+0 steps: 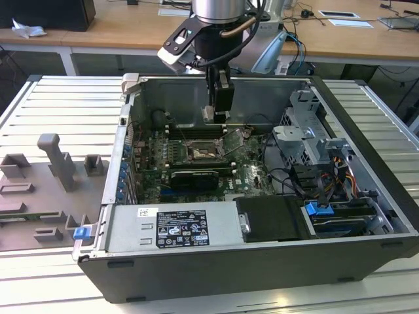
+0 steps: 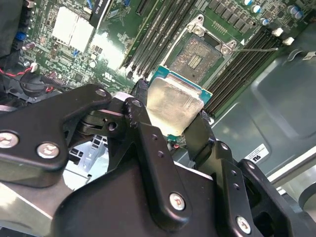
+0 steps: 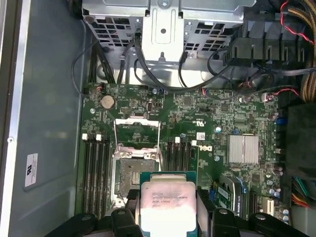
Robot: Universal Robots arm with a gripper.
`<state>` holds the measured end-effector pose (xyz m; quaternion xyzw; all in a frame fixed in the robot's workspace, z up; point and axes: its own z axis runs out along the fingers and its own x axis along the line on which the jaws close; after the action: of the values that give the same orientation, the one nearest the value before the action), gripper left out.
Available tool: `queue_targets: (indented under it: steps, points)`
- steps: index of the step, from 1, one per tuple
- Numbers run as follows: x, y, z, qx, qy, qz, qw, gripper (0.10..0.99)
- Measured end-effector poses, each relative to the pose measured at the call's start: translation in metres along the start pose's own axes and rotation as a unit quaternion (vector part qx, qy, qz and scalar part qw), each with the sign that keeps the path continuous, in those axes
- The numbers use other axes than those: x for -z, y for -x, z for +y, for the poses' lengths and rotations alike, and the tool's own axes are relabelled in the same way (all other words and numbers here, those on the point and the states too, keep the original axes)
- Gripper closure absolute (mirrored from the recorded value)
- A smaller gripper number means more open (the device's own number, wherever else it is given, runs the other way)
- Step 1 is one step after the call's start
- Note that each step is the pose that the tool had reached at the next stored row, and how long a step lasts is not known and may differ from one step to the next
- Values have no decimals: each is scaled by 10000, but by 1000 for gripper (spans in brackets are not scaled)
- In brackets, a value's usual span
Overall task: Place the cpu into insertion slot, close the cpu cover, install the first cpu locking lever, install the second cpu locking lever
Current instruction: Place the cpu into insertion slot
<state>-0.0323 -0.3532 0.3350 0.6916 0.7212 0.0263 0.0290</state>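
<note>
Gripper (image 1: pixel 217 116) jaws pinch the cpu (image 3: pixel 168 205) by opposite edges. Chip is square, held flat, metal top up, over the motherboard (image 3: pixel 197 113) near the bare insertion slot (image 3: pixel 132 174). Open computer case (image 1: pixel 196 275) lies on a slatted metal table (image 1: pixel 59 104); wooden desks (image 1: pixel 118 26) behind.

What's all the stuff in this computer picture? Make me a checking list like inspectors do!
Surface: grey slatted metal table carrying open dark computer case.
Job's things: silvery square cpu held clear of empty dark square insertion slot; silvery metal cpu cover flipped open.
Clutter: grey fixture blocks on the exterior view's left.
Grippers: black gripper, fingers shut on the cpu.
Cables: black cables by grey metal drive cage; coloured wires.
Surroundings: wooden desks behind.
</note>
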Motion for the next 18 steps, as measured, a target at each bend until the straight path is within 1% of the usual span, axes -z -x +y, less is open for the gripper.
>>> queue_targets:
  steps: [6, 12, 14, 18]
  points:
    - [-52, -1, -4, -18, -17, -1, 10000, 545]
    - [-85, -1, -6, -40, -20, -2, 10000, 545]
    - [-111, -1, -8, -55, -31, -3, 10000, 545]
    - [-134, -2, -10, -55, -31, -2, 10000, 545]
